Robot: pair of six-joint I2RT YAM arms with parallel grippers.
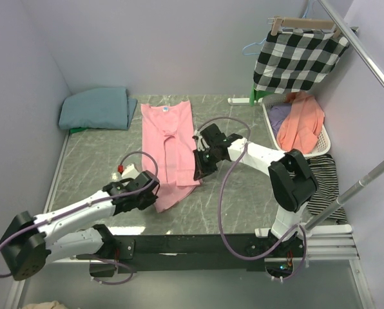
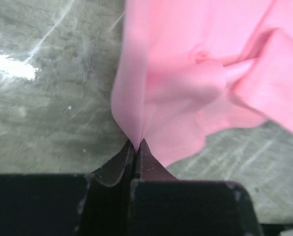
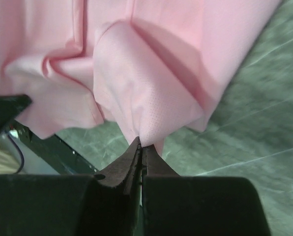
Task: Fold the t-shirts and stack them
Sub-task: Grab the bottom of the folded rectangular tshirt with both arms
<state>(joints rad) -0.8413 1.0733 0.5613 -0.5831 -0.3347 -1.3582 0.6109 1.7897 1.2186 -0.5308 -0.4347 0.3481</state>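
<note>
Found pink t-shirt laid lengthwise mid-frame on grey tabletop, pinched at two points.
Noted left end effector clamped together on hem at lower left, right end effector clamped on a folded bunch at lower right edge. Spotted teal t-shirt folded at upper left, close beside the pink one.

Bare tabletop lies open on both sides of the pink t-shirt. The folded teal t-shirt fills the far-left corner; the laundry basket blocks the right edge.
</note>
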